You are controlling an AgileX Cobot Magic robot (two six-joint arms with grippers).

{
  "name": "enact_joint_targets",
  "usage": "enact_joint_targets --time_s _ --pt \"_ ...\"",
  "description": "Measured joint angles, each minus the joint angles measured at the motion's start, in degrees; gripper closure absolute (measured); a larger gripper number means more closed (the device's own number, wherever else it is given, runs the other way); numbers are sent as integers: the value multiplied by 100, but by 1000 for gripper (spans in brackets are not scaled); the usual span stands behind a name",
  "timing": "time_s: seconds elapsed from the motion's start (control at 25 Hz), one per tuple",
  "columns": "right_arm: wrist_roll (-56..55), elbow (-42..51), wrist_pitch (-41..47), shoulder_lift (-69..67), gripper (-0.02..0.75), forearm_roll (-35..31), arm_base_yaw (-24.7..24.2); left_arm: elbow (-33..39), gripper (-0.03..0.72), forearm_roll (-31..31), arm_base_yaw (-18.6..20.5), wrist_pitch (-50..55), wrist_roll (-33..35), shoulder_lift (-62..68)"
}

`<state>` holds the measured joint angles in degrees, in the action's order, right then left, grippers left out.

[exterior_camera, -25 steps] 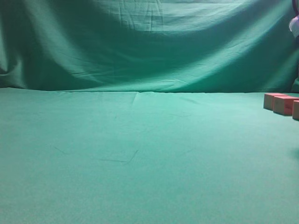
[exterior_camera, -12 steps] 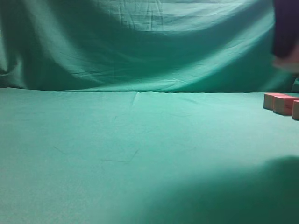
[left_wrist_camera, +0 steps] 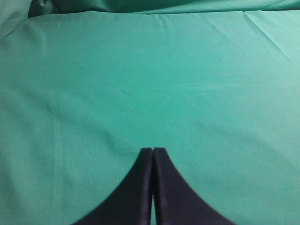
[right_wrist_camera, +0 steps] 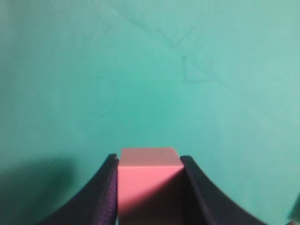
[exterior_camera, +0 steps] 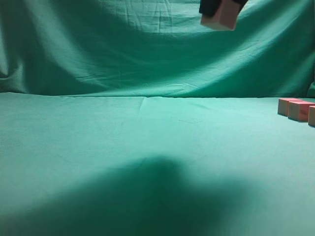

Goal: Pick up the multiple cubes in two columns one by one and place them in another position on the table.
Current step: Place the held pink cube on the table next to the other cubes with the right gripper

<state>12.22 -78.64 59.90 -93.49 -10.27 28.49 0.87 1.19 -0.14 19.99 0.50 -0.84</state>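
My right gripper (right_wrist_camera: 149,161) is shut on a pink cube (right_wrist_camera: 147,180) and holds it high above the green table (exterior_camera: 147,147). In the exterior view that cube (exterior_camera: 221,17) hangs at the top edge, right of centre, with the dark gripper (exterior_camera: 211,7) partly cut off above it. Three more cubes (exterior_camera: 298,109) sit in a row at the table's far right edge, the nearest one cut off by the frame. My left gripper (left_wrist_camera: 153,151) is shut and empty over bare green cloth. It does not show in the exterior view.
A wrinkled green cloth backdrop (exterior_camera: 147,49) hangs behind the table. A broad dark shadow (exterior_camera: 147,196) lies on the near part of the table. Bare cloth spreads to the left and centre.
My right gripper has carried the cube from the far right edge leftward and up to the top centre-right. Its shadow has spread leftward across the near table. The cubes on the table have not moved.
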Motion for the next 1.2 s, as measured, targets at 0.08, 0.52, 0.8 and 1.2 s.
enact_joint_targets --time_s 0.08,0.52,0.8,1.2 --pt "-25 -544 251 -437 472 237 12 0 688 0 0 0 0 0" --pt "730 -2479 599 -2291 472 619 160 0 688 0 0 0 0 0" --pt "898 -2491 621 -2738 472 677 210 0 688 0 0 0 0 0" --pt "239 -2503 610 -2812 472 783 210 0 688 0 0 0 0 0"
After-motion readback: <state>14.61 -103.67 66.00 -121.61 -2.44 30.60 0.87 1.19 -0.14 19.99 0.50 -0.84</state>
